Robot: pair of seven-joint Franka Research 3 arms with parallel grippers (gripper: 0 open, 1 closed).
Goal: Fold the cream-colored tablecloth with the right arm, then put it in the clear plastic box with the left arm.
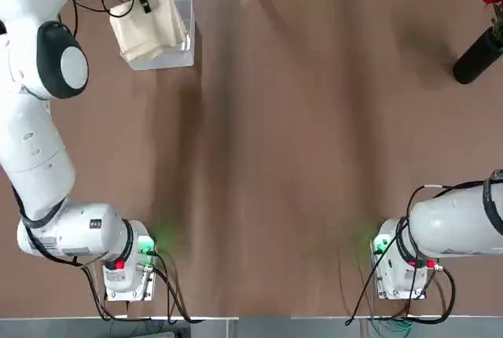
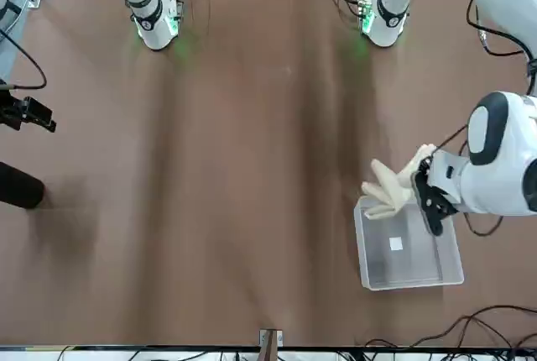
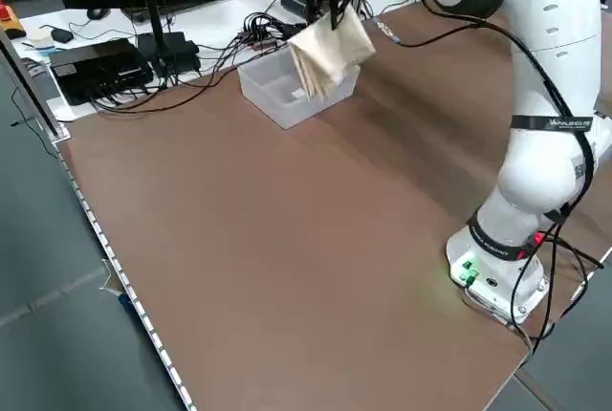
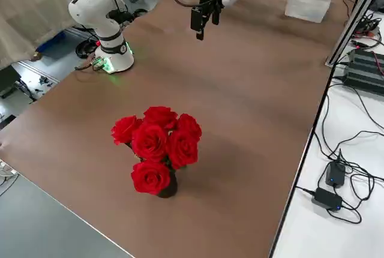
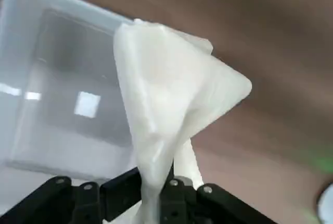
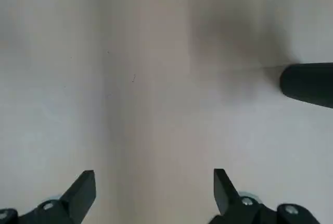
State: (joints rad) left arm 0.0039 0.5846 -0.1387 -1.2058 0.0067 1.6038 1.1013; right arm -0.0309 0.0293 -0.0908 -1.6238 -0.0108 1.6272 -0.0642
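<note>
So we're on the second half now: our left gripper is pinching the folded cream-colored tablecloth, dangling over the clear plastic box at the table's far left corner. Next we probably centre, lower, let go. Right gripper sits spread, idle.

The tablecloth is plain cream-beige, no pattern. The plastic box is clear, with a small white label on its bottom. The table is matte brown. Both arms are white and grey — the left arm with a black joint cap. The roses are bright red — their vase black.
</note>
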